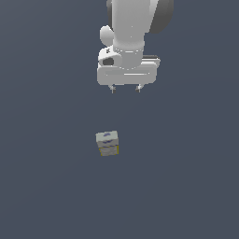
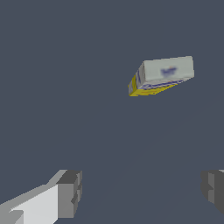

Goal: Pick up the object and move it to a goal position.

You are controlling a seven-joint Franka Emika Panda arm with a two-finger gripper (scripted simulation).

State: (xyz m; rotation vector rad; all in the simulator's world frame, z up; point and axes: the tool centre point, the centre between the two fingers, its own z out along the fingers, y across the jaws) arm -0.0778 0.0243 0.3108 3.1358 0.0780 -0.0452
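The object [image 1: 107, 143], a small pale grey-white box with bluish printed marks and yellow along its lower edges, lay by itself on the dark grey floor [image 1: 42, 186], a little to the exterior view's left of centre and turned slightly askew, so that one corner faced the camera. Its pale top face carried a blurred blue mark, and a side face showed more blue print above a yellow strip. Nothing touched it. Further along, toward the middle of the exterior view, the white arm [image 1: 133, 28] came down from above, ending in a broad pale hand. The gripper [image 1: 125, 88] hung from that hand, well apart from the box, with empty floor showing between the two. Its two short dark fingers [image 1: 112, 88] stood spread wide, one at each end of the hand, and they pinched nothing. The wrist view agreed: the box [image 2: 161, 75] sat clear of the tool, its pale top and yellow underside edge plain to see, while one grey fingertip [image 2: 69, 194] with its white backing stood at one side of the picture and the other at the far side, with only bare floor [image 2: 65, 87] in the wide gap between them.
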